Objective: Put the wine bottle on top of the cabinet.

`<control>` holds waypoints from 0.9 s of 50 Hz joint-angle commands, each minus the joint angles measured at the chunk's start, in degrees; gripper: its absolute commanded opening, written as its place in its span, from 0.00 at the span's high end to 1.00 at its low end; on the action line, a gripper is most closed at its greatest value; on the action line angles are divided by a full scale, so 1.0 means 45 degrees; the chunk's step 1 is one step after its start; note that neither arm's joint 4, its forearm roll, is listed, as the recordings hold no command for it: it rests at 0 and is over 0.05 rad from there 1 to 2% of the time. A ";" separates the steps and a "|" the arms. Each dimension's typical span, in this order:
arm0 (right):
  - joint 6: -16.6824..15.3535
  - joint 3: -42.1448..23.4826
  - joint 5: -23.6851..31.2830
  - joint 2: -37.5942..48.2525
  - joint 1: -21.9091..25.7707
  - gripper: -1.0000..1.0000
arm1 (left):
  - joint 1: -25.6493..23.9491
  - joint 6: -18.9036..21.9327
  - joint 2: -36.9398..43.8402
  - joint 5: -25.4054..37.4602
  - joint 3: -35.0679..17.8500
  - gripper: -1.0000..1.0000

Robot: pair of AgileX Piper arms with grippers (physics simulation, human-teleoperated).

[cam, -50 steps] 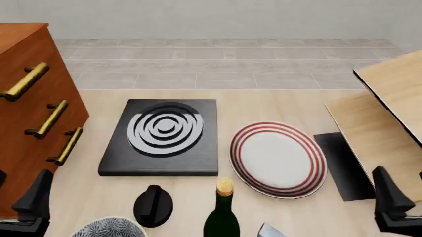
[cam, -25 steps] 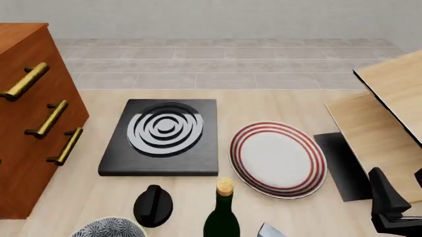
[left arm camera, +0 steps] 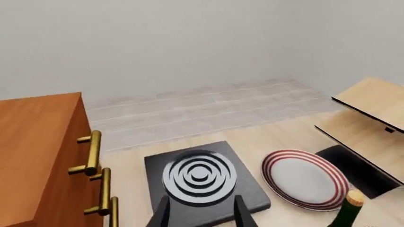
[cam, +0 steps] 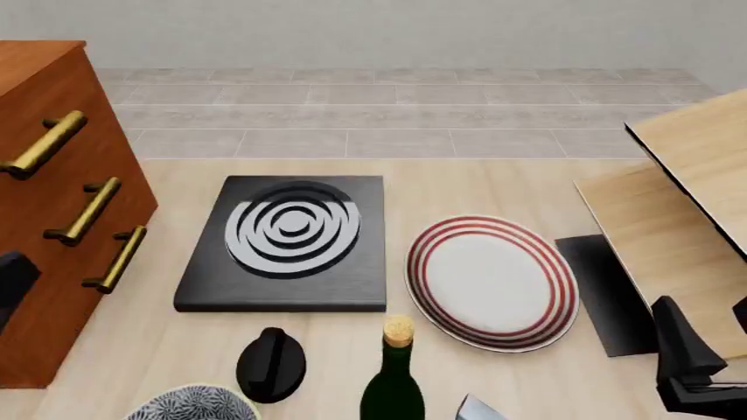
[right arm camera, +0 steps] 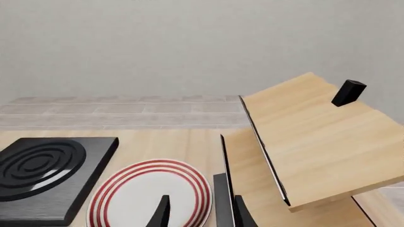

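- The tall dark green glass wine bottle [cam: 394, 385] is seen upright at bottom centre.
- The reddish-brown wooden cabinet [cam: 47, 192] is placed far left.
- Left gripper [left arm camera: 202, 210] and right gripper [right arm camera: 198, 210] are spread, nothing grasped.

The left pincer [left arm camera: 200, 215] has its two dark fingers spread apart with nothing between them. The right pincer [right arm camera: 197, 213] likewise holds its fingers parted and empty. In the front view, the right arm's dark finger stands upright at the lower right corner.
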 commanded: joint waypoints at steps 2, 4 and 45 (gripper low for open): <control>-0.0035 0.0001 0.0044 -0.0086 0.0005 0.00 | -0.1826 0.0653 0.3235 -0.3250 0.0271 0.00; 0.0048 0.0001 -0.0075 0.0117 -0.0003 0.00 | -0.2006 0.0778 0.3167 -0.3057 0.0076 0.00; -0.0073 -0.0004 0.0230 -0.0303 0.0004 0.00 | -0.6509 0.1320 0.7596 -0.4684 -0.0638 0.00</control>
